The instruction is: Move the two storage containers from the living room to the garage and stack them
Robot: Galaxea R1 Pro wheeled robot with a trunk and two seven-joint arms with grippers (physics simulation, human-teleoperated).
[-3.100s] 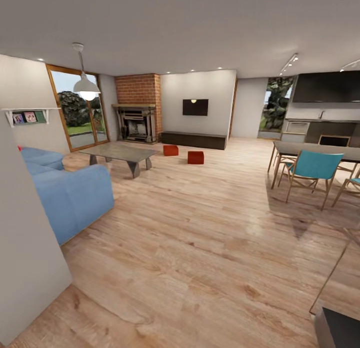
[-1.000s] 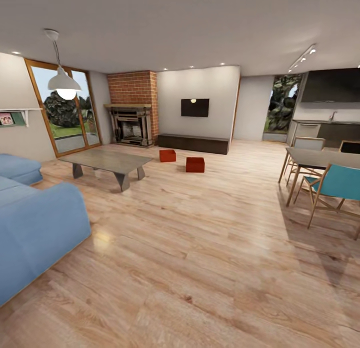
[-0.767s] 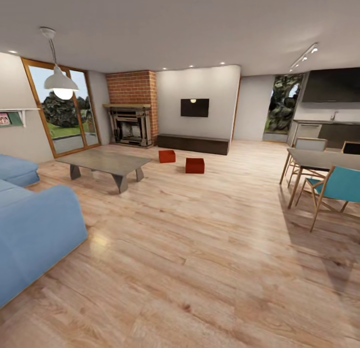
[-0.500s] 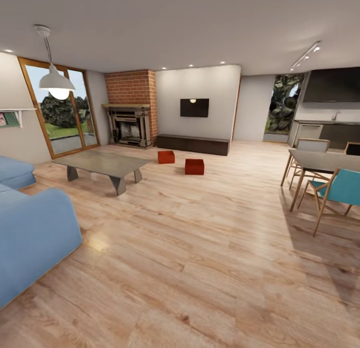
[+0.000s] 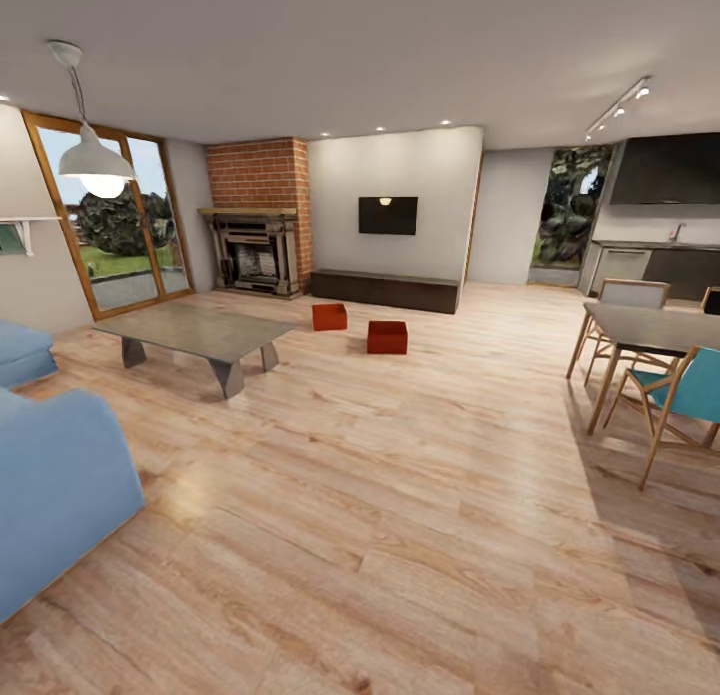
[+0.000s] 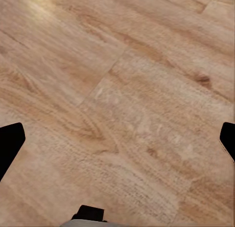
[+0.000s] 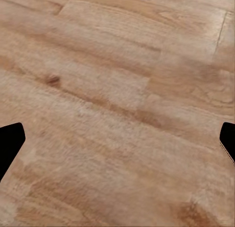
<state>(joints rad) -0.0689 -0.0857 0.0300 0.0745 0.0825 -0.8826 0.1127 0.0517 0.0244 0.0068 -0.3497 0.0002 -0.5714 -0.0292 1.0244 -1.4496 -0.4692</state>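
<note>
- Nearest of all, both grippers look straight down at bare wood plank floor (image 5: pixel 400 535): the left gripper (image 6: pixel 117 139) has its two dark fingertips (image 6: pixel 10 144) spread to opposite edges of its wrist view with nothing between them, and the right gripper (image 7: pixel 117 144) is spread the same way, equally empty
- Beside the path, a blue sofa (image 5: pixel 50 495) sits close on the left and a dining table (image 5: pixel 650 327) with a teal chair (image 5: pixel 690 390) on the right
- Further in, a low grey coffee table (image 5: pixel 195 332) stands on the left of the open floor
- Beyond that, the two storage containers rest on the planks, near each other but apart: the nearer container (image 5: pixel 387 337) and the farther container (image 5: pixel 329 316), in front of the long dark cabinet (image 5: pixel 385 290)
- At the back stand the brick fireplace (image 5: pixel 252 250) and the wall TV (image 5: pixel 388 215)
- Judging by this, nothing is done: neither box is picked up, the robot is well apart from them, and the carry to the garage and the stacking all remain
</note>
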